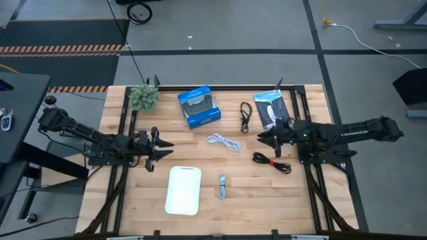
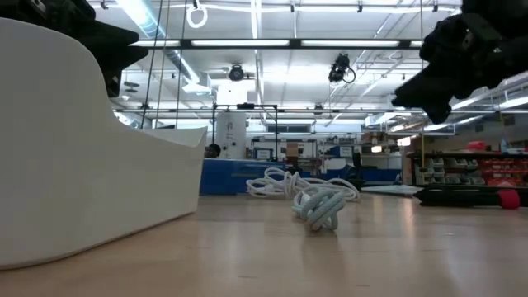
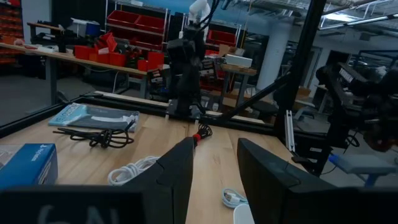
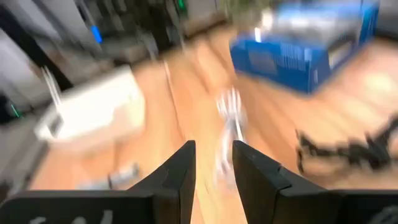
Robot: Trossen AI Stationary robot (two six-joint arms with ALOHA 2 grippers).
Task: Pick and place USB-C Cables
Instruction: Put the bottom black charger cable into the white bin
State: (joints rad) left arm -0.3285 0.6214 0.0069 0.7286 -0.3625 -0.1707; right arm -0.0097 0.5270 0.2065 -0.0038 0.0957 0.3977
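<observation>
Left gripper [image 1: 162, 149]: jaws parted, holding nothing, above the table [image 1: 133, 200] just beside the white tray [image 1: 183, 190]. Right gripper [image 1: 261, 139]: jaws parted, empty; white cable [image 1: 224, 141] lies ahead of its tips, black cable with red tie [image 1: 271, 162] just beside them on the wood, black cable [image 1: 246, 117] near on the other side. Bluish-grey cable [image 1: 222, 185] lies just beside the tray, well apart from both jaws. Blue box [image 1: 199, 107], dark packet [image 1: 270, 108] and small plant [image 1: 144, 97] sit along the far edge.
</observation>
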